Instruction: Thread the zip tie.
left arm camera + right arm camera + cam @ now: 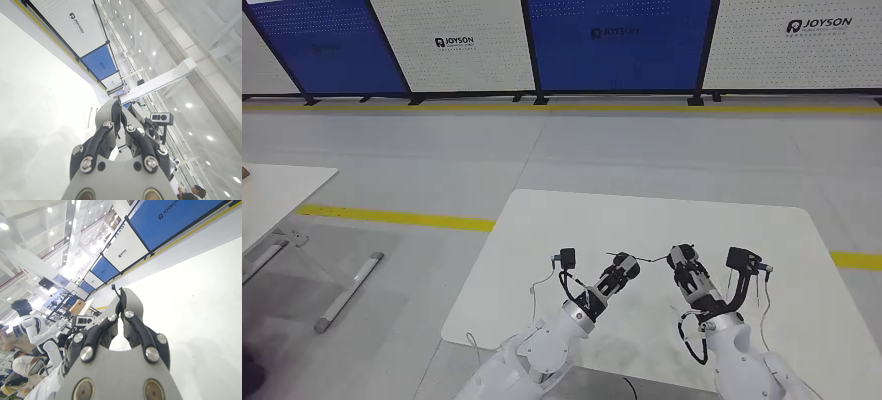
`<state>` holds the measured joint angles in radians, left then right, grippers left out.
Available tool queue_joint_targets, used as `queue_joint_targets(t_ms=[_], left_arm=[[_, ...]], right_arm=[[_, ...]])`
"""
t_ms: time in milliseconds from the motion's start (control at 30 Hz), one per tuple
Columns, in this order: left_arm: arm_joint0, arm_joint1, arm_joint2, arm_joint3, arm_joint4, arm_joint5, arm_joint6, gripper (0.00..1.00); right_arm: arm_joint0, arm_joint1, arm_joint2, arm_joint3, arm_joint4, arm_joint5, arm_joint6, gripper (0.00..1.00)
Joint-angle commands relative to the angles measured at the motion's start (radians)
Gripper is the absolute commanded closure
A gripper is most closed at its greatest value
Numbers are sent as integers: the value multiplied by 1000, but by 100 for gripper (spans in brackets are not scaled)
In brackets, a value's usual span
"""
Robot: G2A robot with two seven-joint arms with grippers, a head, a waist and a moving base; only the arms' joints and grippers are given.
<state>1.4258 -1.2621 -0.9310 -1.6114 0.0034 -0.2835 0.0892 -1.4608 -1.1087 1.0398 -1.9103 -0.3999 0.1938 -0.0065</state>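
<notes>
White and round-cornered, the bench [542,235] lies in front of you. Both arms sit over its near half, side by side and angled toward each other.

Your left gripper [118,106] has a grey shell, black linkage bars and black ribbed pads. It is closed, with the pads pressed together on the thin black plastic zip tie [119,99]. The strap runs lengthwise between the fingers. One end pokes out just past the fingertips, and a short piece shows at the inner end of the pads.

Your right gripper [121,294], of the same build, is also clamped on the zip tie. Here the small square head stands just beyond the fingertips on a short bit of strap.

In the top view the two grippers are near each other but not touching. A fine black line crosses the gap between them, so the zip tie is held up off the bench between the pair. You cannot tell from these views whether the strap's tip has entered the head.

Two loose black plastic ties [90,116] lie flat on the bench, near each other. In the left wrist view they show past the edge of the gripper's finger, which partly hides one of them.
</notes>
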Motion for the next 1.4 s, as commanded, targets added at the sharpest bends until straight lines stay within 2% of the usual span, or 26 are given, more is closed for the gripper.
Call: queue_joint_targets(t_ms=[0, 900, 1367], left_arm=[[0, 0, 0, 0, 0, 0, 0, 100], [0, 0, 0, 0, 0, 0, 0, 100], [0, 0, 0, 0, 0, 0, 0, 100]], right_arm=[[1, -3, -2, 3, -5, 2, -1, 100], [-16, -33, 38, 9, -47, -24, 30, 100], [-4, -52, 29, 25, -65, -23, 49, 100]])
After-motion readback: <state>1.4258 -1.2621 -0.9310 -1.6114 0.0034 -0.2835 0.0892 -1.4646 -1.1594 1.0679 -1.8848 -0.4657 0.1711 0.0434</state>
